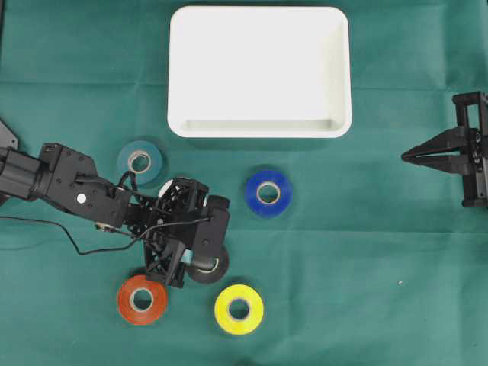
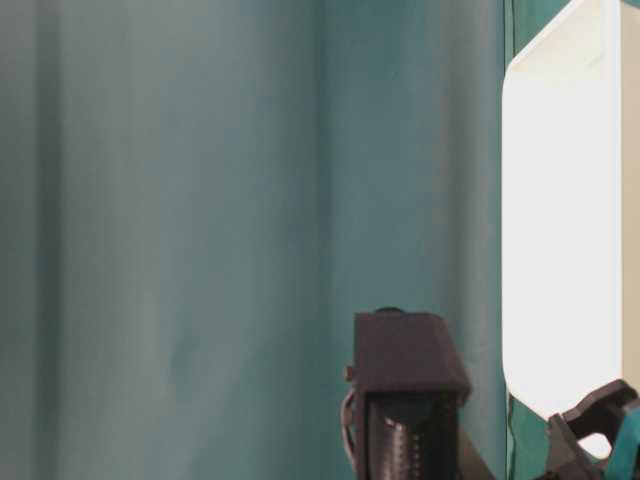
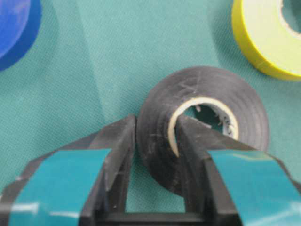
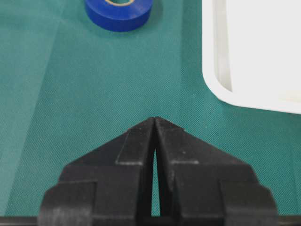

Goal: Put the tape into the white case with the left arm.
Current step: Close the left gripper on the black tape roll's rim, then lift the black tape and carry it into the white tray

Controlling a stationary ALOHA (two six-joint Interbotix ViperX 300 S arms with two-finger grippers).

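Note:
A black tape roll (image 3: 207, 117) lies on the green cloth. My left gripper (image 3: 156, 123) is shut on its wall, one finger outside the roll and the other inside its core hole. From overhead the left gripper (image 1: 200, 263) covers most of that black tape (image 1: 212, 269) at the lower left. The white case (image 1: 259, 72) stands empty at the top middle, well away from the roll. My right gripper (image 4: 154, 119) is shut with nothing in it, and it hovers at the right edge (image 1: 406, 157).
Other tape rolls lie around the left gripper: teal (image 1: 140, 161), blue (image 1: 268, 192), red (image 1: 142, 299) and yellow (image 1: 239, 309). The yellow roll (image 3: 265, 35) and blue roll (image 3: 16, 28) show in the left wrist view. The case corner (image 4: 254, 52) is near the right gripper.

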